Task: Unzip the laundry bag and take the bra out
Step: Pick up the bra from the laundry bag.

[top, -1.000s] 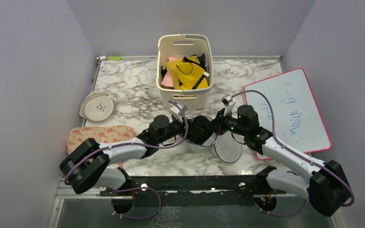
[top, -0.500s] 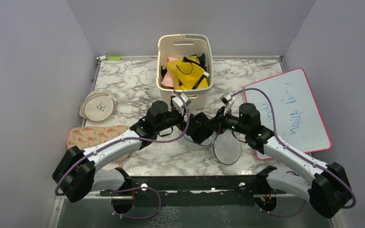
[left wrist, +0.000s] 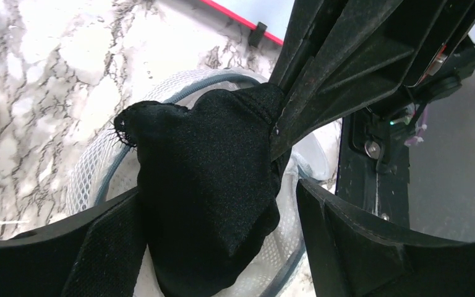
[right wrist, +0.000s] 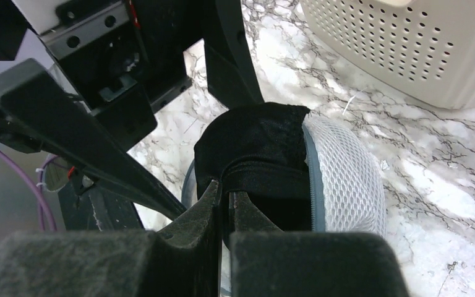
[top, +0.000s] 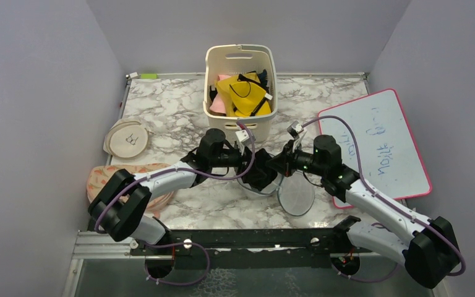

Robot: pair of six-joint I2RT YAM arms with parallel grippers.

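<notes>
Your marble table [top: 179, 105] fills the scene, with the whiteboard [top: 377, 142] lying along its right side and the cream basket [top: 241, 120] standing at the far middle. Both arms reach in toward the centre and meet just near of the basket.

There sits the laundry bag [left wrist: 93, 179], its white mesh drum on the marble. Its grey rim is open, and from the right wrist camera the mouth faces the right gripper. A round mesh flap [top: 297, 195] lies flat on the table, just near-right of the bag.

The bra [left wrist: 204, 192] is bunched in that open mouth, half in and half out. In the left wrist view its long axis runs from the bottom of the picture up to a pulled-up corner at the top right.

Your right gripper [right wrist: 224, 192] has its fingers pressed together on that corner of the bra, pinching black fabric. Your left gripper [left wrist: 216, 198] is spread wide, one finger on each side of the bra, and I can't tell whether they touch it.
</notes>
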